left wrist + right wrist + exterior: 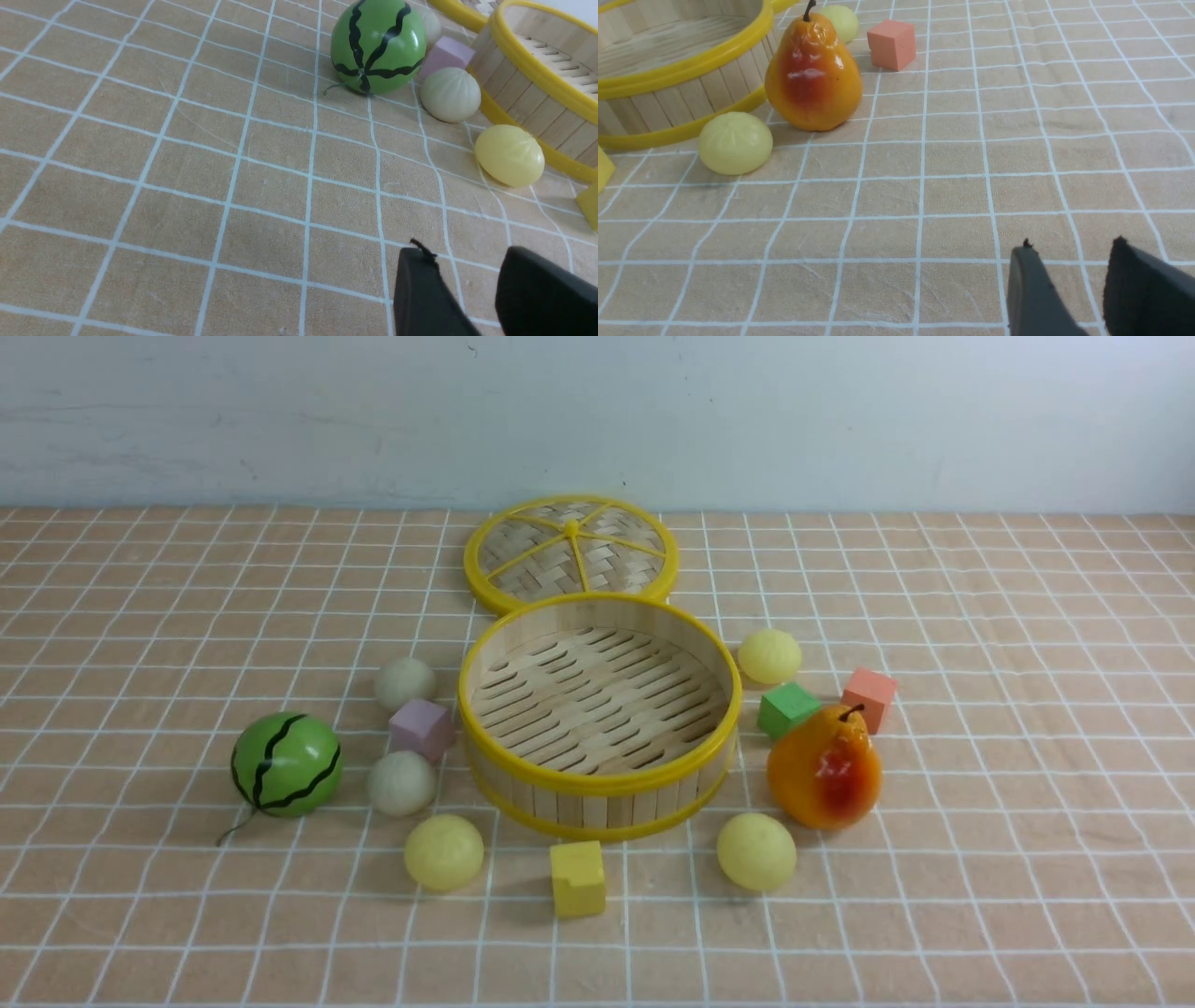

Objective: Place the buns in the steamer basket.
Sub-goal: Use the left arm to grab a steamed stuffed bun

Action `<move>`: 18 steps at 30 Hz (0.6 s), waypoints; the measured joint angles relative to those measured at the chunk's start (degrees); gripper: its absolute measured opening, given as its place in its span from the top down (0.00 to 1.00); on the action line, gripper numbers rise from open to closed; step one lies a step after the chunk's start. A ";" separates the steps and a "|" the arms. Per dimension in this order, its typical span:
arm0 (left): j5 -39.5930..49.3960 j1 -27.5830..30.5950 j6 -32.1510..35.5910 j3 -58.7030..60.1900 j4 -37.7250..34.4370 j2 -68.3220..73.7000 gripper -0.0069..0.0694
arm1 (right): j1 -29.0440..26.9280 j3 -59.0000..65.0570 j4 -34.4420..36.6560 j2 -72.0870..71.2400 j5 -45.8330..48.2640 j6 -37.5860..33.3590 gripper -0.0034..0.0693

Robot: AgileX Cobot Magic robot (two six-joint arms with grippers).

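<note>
The counter (980, 896) carries the steamer basket (597, 782), empty, at centre. The left hand (467, 261) and right hand (1071, 254) are released, holding nothing. Five buns (444, 851) lie around the basket, outside it. Descend over the nearest one and grip lightly.

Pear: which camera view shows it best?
The right wrist view: the pear sits close and large, whole, stem included. The front view also shows it whole, but smaller. The left wrist view does not show it.

Yellow-rimmed steamer basket (597, 786), green black-striped watermelon (286, 763)
</note>
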 joint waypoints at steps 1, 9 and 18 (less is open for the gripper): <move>0.00 0.00 0.00 0.00 0.00 0.00 0.60 | 0.00 0.00 0.00 0.00 0.00 0.00 0.62; -1.16 0.00 0.11 0.00 0.14 0.00 0.60 | 0.00 0.00 -2.45 0.00 0.00 0.00 0.62; -14.24 0.00 -8.36 0.00 -17.40 0.00 0.60 | 0.00 0.00 -3.59 0.00 0.00 0.00 0.62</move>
